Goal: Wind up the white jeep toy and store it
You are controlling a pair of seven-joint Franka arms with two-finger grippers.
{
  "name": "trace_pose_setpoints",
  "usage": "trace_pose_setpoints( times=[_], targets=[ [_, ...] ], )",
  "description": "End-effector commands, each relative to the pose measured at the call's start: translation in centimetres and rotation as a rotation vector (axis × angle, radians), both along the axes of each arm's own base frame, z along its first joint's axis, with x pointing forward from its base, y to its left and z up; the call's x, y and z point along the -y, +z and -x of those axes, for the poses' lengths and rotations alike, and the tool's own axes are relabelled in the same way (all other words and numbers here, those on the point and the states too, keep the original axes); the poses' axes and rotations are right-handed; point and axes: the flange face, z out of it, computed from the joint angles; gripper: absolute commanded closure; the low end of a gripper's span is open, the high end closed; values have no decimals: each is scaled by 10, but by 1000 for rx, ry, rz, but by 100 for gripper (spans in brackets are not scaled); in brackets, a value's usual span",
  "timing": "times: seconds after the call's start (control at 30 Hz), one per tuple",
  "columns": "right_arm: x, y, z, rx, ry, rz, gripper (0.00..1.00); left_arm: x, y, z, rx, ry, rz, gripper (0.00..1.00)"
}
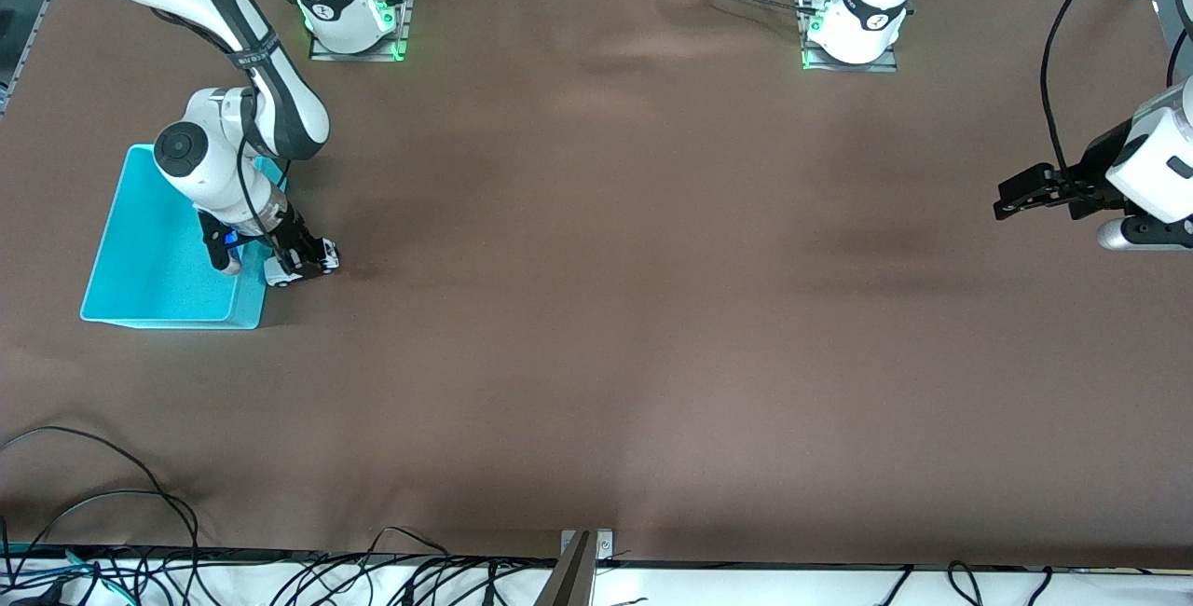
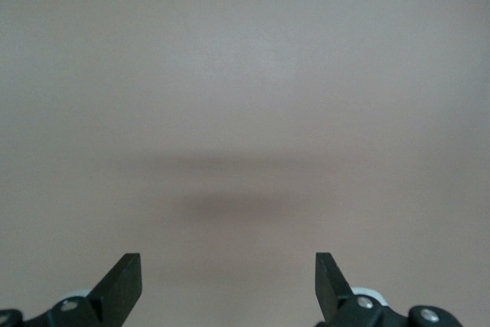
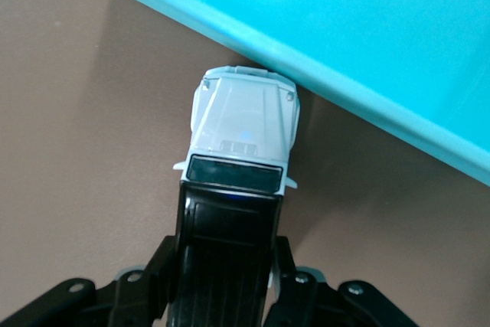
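Front view shows the brown tabletop [image 1: 596, 308], then the turquoise bin [image 1: 149, 261] near the edge at the right arm's end. Beside its wall, the right gripper [image 1: 303, 261] clamps the white jeep toy [image 1: 300, 268] by its black roof, nose touching the bin. Near the edge at the left arm's end, the left gripper [image 1: 1011, 198] waits, fingers spread apart.
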Motion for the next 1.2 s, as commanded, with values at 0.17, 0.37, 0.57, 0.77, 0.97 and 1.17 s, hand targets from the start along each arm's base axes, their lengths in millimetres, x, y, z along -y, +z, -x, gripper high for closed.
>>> trace_pose_setpoints(
  times=[0.17, 0.37, 0.57, 0.77, 0.97, 1.17],
  targets=[
    [-17, 40, -1, 19, 11, -4, 100, 1, 4, 1, 13, -19, 13, 0],
    [-29, 55, -3, 26, 13, -11, 100, -1, 4, 1, 13, -16, 13, 0],
    [-34, 75, -14, 33, 16, -12, 100, -1, 4, 1, 13, -14, 13, 0],
    [-37, 98, -32, 5, 27, -9, 100, -2, 5, 1, 14, -13, 13, 0],
    [-35, 120, -45, -20, 62, -2, 100, -2, 5, 1, 14, -13, 13, 0],
    [-25, 125, -44, -59, 197, 12, 100, -2, 5, 1, 14, -13, 13, 0]
  ],
)
